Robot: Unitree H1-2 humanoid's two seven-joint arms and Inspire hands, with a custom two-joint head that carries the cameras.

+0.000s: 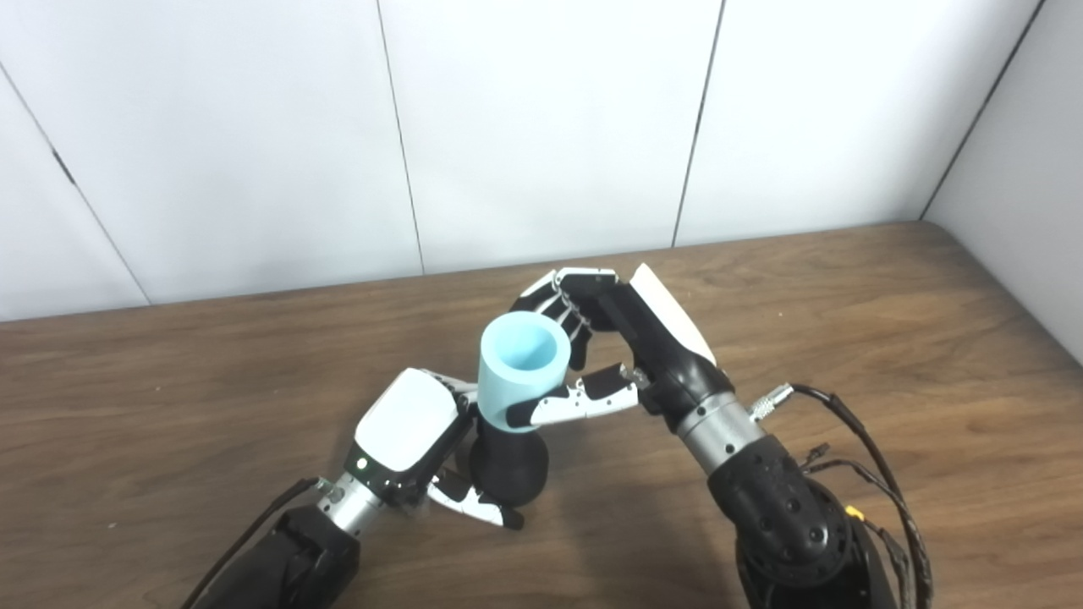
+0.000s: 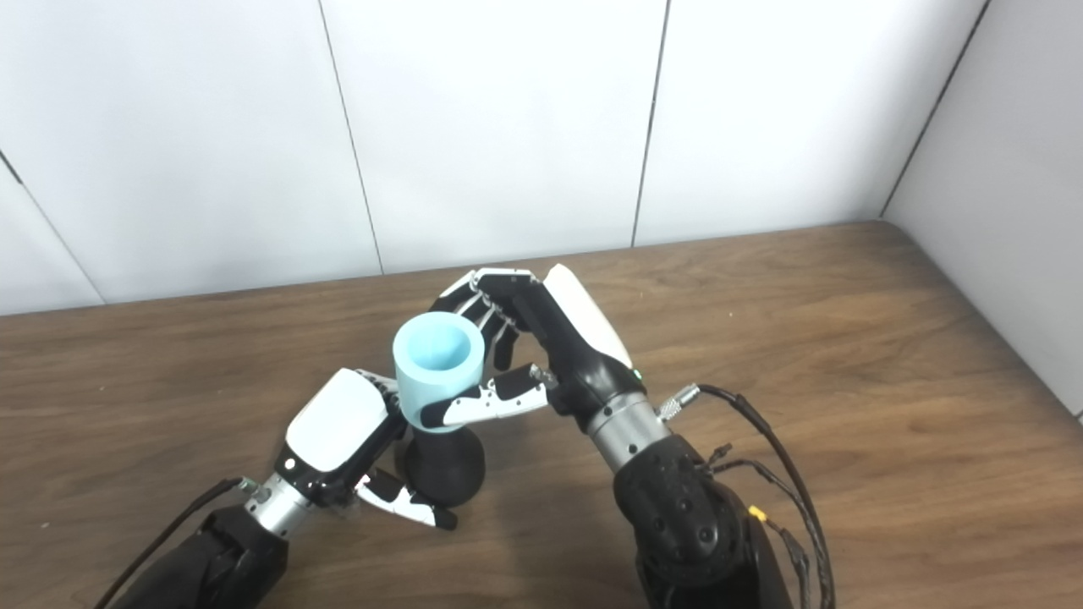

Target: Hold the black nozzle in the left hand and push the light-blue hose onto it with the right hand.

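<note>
The black nozzle (image 1: pixel 508 467) stands upright near the table's front middle, its rounded base showing and its upper end hidden inside the hose. My left hand (image 1: pixel 410 440) is shut on the nozzle from the left, thumb under its base. The light-blue hose (image 1: pixel 522 369) is a short open-topped tube sitting straight on top of the nozzle. My right hand (image 1: pixel 622 342) is shut on the hose from the right, fingers behind it and thumb across its front. The same shows in the right eye view: nozzle (image 2: pixel 444 467), hose (image 2: pixel 437 365).
The wooden table (image 1: pixel 846 338) runs to white wall panels at the back and a wall at the right. Loose black cables (image 1: pixel 880 474) hang off my right forearm over the table's right side.
</note>
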